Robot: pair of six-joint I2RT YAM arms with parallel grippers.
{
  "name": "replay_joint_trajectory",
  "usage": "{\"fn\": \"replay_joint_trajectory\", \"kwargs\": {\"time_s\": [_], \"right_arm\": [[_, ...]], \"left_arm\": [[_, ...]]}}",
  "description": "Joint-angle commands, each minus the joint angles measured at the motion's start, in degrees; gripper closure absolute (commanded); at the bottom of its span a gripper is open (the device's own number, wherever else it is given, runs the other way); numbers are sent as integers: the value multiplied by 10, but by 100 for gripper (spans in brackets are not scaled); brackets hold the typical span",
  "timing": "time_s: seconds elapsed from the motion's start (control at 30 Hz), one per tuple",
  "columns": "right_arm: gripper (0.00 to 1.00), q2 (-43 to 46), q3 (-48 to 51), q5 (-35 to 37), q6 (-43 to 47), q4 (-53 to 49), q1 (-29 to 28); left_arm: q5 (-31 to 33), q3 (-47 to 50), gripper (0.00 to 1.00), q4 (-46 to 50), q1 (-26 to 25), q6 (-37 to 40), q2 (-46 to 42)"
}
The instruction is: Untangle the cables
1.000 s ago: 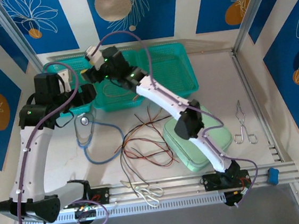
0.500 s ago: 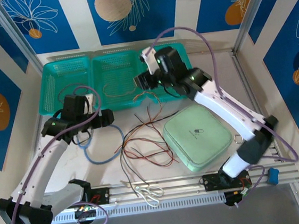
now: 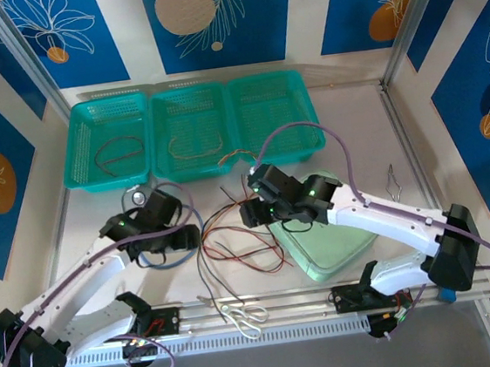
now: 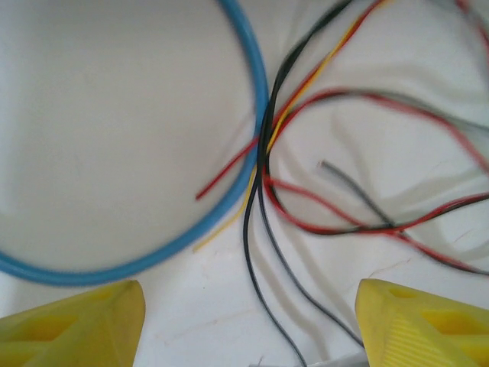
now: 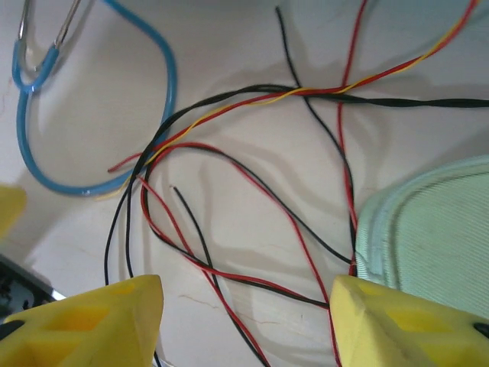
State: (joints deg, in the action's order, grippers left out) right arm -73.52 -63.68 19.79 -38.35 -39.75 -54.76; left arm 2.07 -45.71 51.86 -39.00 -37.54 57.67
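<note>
Well, left tool (image 4: 252, 325) and right tool (image 5: 248, 321) hover open, empty. Pinch just one of the cables (image 5: 306, 92), near a loose end.

baskets (image 3: 189, 86) 3 | stethoscope (image 4: 258, 92) 1 | scissors (image 3: 243, 315) 1 | case (image 3: 332, 249) 1 | cables (image 5: 306, 91) uncounted

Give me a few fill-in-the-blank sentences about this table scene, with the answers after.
Along the back stand ____ teal baskets.
The stethoscope tube beside the cables is ____.
The left gripper has ____ fingertips.
The case near the right gripper is pale ____.
Answers: three, blue, yellow, green.
</note>
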Motion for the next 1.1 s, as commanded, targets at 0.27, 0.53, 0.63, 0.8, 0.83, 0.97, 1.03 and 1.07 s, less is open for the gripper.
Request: {"fn": "replay_joint_trajectory", "kwargs": {"time_s": [0.27, 0.53, 0.63, 0.8, 0.83, 0.97, 1.03, 1.07], "right_arm": [[40, 118, 86, -85, -6, 59, 105], [40, 131, 93, -136, 21, 56, 149], [40, 140, 93, -145, 20, 60, 159], [40, 156, 79, -158, 25, 39, 176], [40, 161, 76, -159, 26, 34, 180], [40, 167, 61, -191, 30, 16, 208], [40, 169, 53, -196, 38, 4, 219], [40, 169, 50, -201, 42, 4, 225]], "left_arm": [[-18, 97, 33, -106, -98, -156, 81], [1, 82, 36, -112, -123, -191, 120], [-5, 78, 43, -96, -121, -186, 127], [-29, 62, 42, -115, -112, -176, 150], [-36, 53, 42, -110, -111, -173, 164], [-51, 22, 42, -81, -110, -168, 205], [-46, 27, 38, -68, -111, -170, 209], [-50, 33, 38, -63, -111, -172, 209]]}}
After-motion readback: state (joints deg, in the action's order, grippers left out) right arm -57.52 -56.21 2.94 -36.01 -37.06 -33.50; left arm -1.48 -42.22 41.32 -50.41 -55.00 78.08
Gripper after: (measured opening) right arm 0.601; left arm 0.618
